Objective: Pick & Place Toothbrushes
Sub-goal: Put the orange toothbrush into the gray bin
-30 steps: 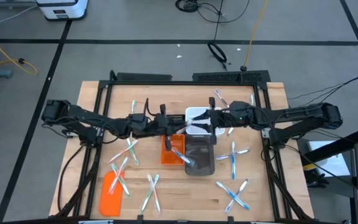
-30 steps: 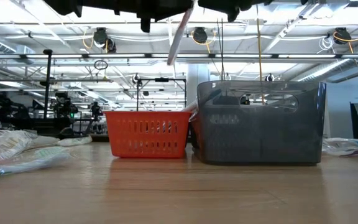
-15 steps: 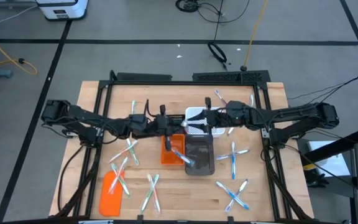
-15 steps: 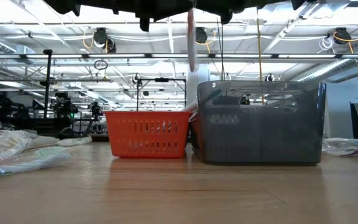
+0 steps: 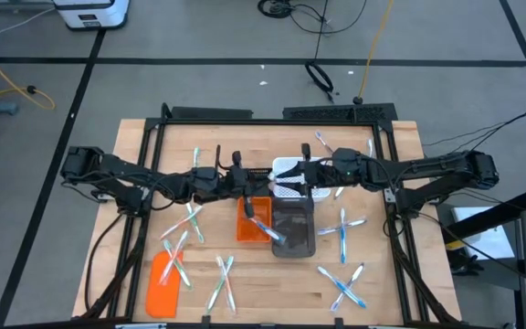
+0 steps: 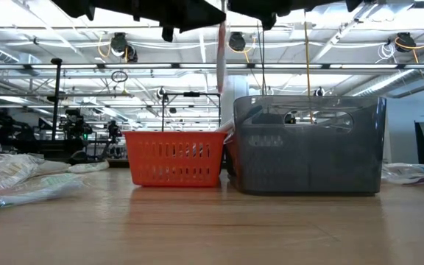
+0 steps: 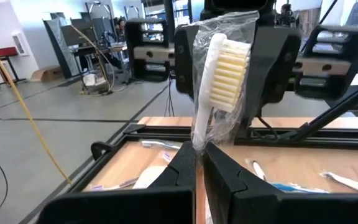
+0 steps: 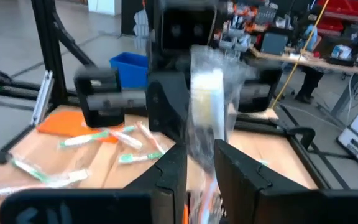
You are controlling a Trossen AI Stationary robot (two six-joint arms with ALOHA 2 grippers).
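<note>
Since the earlier frames the wrapped toothbrush (image 6: 221, 46) hanging over the bins has been brought from a slant to nearly upright, and in the high view the left gripper (image 5: 256, 177) has been drawn slightly back toward its own side, while the right gripper (image 5: 292, 175) has been kept where it was half a second ago, above the white basket (image 5: 286, 166). Both grippers are met over the middle of the table (image 5: 391, 274), and the same wrapped toothbrush (image 7: 219, 68) is between them: the left fingers (image 7: 180, 171) are closed narrowly on the lower part of its clear wrapper, and the right fingers (image 8: 169, 163) are part open around the wrapped toothbrush (image 8: 205, 99) from the opposite side. In the low view it is seen hanging above the gap between the orange basket (image 6: 174, 157) and the grey bin (image 6: 308, 143), which are set just beside each other. One toothbrush (image 5: 268, 228) is laid across the orange basket and the grey bin (image 5: 294, 228). The other toothbrushes (image 5: 341, 228) are scattered unchanged over the wood on both sides of the bins, several crossed in pairs, and two are laid on the flat orange lid (image 5: 160, 276) near the left front corner.
</note>
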